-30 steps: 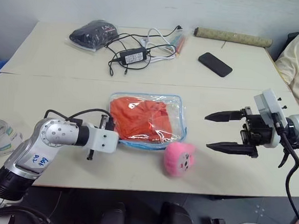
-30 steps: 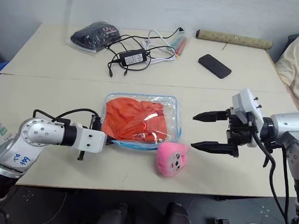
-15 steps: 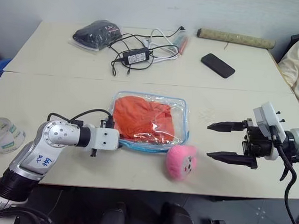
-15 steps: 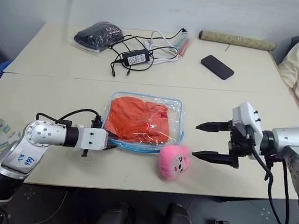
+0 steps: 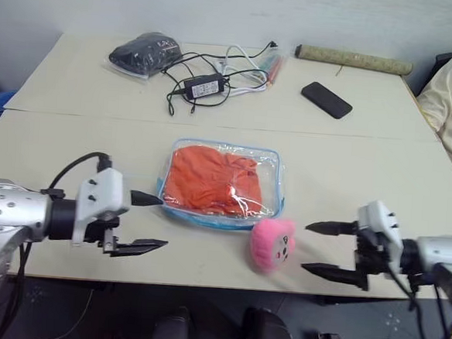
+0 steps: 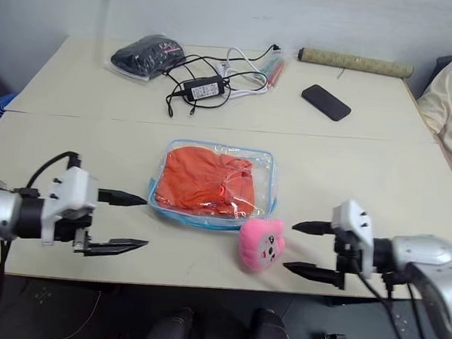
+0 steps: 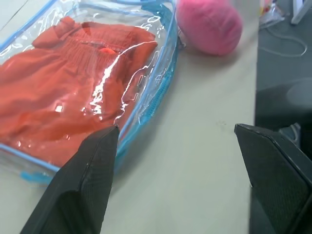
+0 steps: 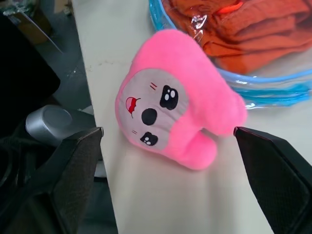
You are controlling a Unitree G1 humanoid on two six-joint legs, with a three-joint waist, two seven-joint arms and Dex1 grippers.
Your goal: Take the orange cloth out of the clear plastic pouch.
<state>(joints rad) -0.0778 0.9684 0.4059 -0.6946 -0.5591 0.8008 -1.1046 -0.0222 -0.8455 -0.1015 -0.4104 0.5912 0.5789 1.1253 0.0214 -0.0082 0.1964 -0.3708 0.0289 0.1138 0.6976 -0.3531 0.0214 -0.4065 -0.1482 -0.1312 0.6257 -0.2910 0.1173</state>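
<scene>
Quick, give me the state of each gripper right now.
Left gripper: open, holding nothing, just left of the clear plastic pouch.
Right gripper: open, holding nothing, beside the pink plush toy.

My left arm [image 5: 9,215] is a silver metal shell with rounded joints, ending in a black collar and a white block at the wrist [image 5: 103,200]. A black cable [image 5: 75,168] loops from the forearm up to that block. From the block come my left gripper's [image 5: 146,222] two fingers, black, long and tapering to points. My right arm [image 5: 441,253] is the same silver, with a white box [image 5: 381,221] carrying small dark screws, and black cables [image 5: 433,308] hanging beneath it. My right gripper [image 5: 320,247] has the same pair of slim black pointed fingers. Seen from the wrists, the fingers [image 7: 90,175] are broad matte black wedges.
</scene>
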